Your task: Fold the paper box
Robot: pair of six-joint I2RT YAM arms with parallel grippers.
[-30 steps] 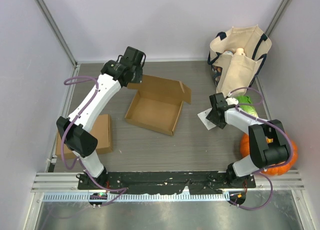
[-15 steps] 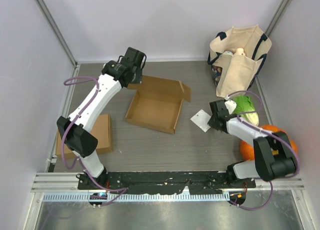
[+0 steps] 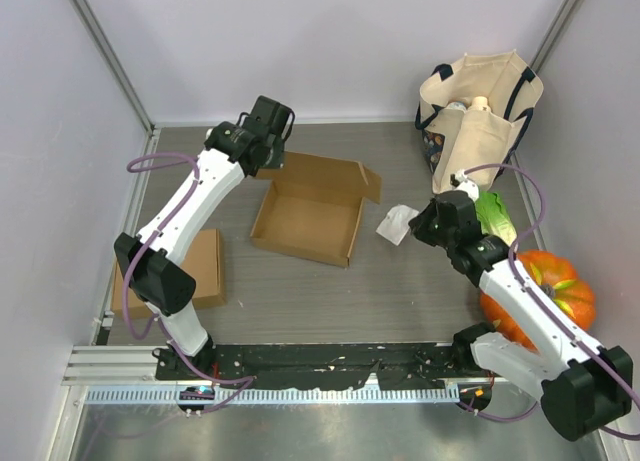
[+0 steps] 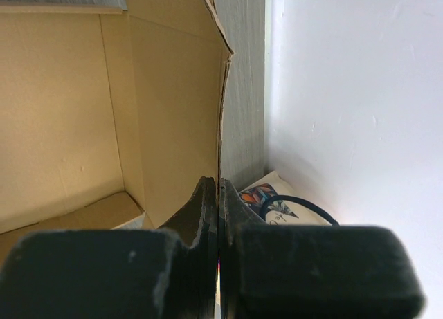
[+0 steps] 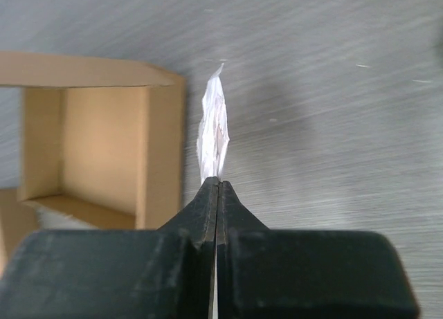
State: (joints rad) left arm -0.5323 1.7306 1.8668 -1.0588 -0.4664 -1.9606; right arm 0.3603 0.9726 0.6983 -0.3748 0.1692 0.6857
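While your left gripper (image 4: pixel 219 192) is clamped tight on a thin upright cardboard wall of the paper box (image 3: pixel 310 213), your right gripper (image 5: pixel 219 187) is pinched shut on a crumpled white paper scrap (image 5: pixel 214 129), not on the box at all. That scrap pokes straight out ahead of the right fingertips and sits between them and the box.

Stuff around:
- Cream canvas tote bag (image 3: pixel 480 111) with dark handles, slouchy, to the right of the right jaws. You can also catch its printed side just beyond the left fingertips in the left wrist view.
- Orange ribbed pumpkin (image 3: pixel 545 291) and a leafy green (image 3: pixel 495 213), both behind the right jaws, next to that arm.
- A flat cardboard piece (image 3: pixel 205 266) lying well behind the left jaws, by the arm's lower link.
- The table (image 3: pixel 400 291) is grey with a fine wood-grain look.

The box itself is plain brown corrugated card, a shallow open tray with all walls standing and its lid flap tipped back on the far side. Its inside spreads out to the left of the left jaws in the left wrist view. From the right jaws it's ahead and to the left, near the scrap, with a strip of table between them.
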